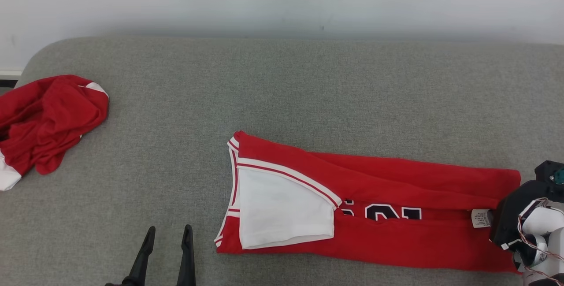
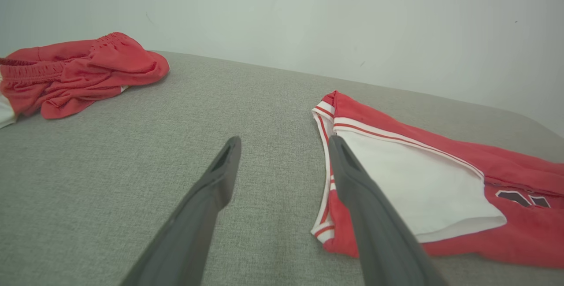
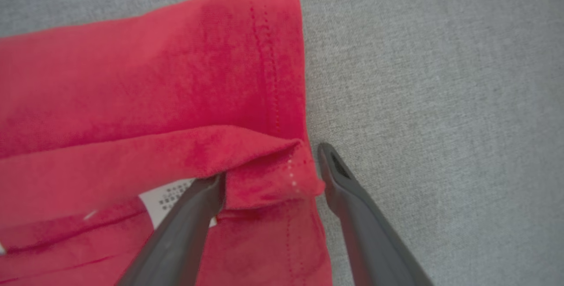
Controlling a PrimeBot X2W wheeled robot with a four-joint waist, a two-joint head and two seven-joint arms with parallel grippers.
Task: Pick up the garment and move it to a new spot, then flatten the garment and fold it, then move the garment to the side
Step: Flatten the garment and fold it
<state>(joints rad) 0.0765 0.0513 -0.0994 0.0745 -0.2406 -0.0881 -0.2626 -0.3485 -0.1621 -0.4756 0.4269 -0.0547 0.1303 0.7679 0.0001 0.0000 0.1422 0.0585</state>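
Garment edge perhaps touching wide-open right tool

Red garment, white-striped trim; grey surface.

Jersey no. half folded under, maybe 10; label txt unreadable.

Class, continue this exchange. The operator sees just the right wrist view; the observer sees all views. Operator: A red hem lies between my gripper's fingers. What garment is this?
Observer: A red jersey, folded lengthwise, with dark numerals showing.
Operator: Where is the left gripper?
Observer: The left gripper is open over the grey cushion, beside the jersey's white-trimmed end, not touching it.
Operator: Anything else nearby?
Observer: Crumpled red shorts lie far left, apart from the jersey.
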